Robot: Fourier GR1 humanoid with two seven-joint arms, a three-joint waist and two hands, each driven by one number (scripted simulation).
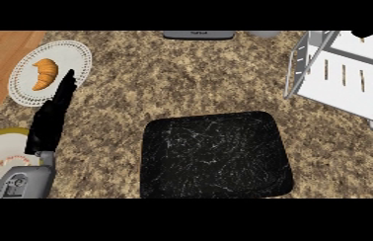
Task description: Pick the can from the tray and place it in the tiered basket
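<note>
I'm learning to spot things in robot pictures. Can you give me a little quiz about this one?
1. True or false: a can sits on the black tray.
2. What food lies on the white plate? A) croissant B) apple C) egg
3. Fill in: the white tiered basket shows at the view's upper ____.

Key:
1. False; the tray looks bare and no can shows.
2. A; the croissant lies there, beside the left hand, whose fingers are straight.
3. Right.
</note>
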